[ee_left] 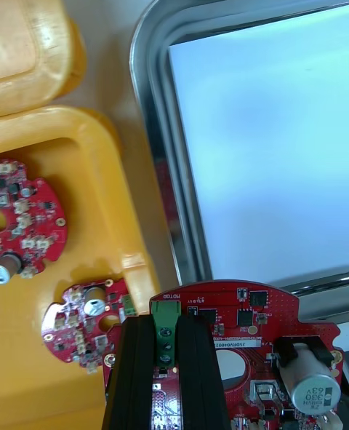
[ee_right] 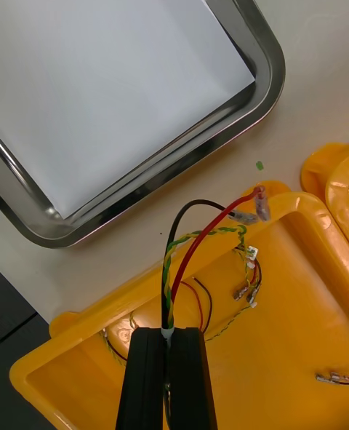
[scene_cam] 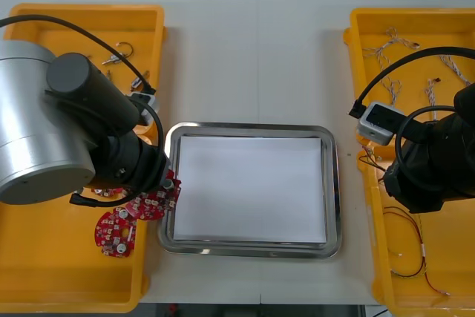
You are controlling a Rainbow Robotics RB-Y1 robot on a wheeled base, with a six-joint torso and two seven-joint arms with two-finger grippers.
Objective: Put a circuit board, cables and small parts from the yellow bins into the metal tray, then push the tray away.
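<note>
My left gripper (ee_left: 166,324) is shut on the green connector edge of a round red circuit board (ee_left: 243,346). It holds the board over the rim between the left near bin and the metal tray (ee_left: 153,73). In the front view the left gripper (scene_cam: 165,181) sits at the tray's (scene_cam: 334,183) left edge. My right gripper (ee_right: 169,332) is shut on a cable bundle (ee_right: 196,252) of red, black and twisted yellow-green wires, lifted above the right near bin (ee_right: 305,313). The tray (ee_right: 265,95) is white inside.
Two more red boards (scene_cam: 115,231) (ee_left: 29,212) lie in the left near bin (scene_cam: 44,280). The left far bin (scene_cam: 148,20) holds small metal parts (scene_cam: 122,51). Cables (scene_cam: 393,46) lie in the right far bin, and a red and black cable (scene_cam: 412,254) lies in the right near bin.
</note>
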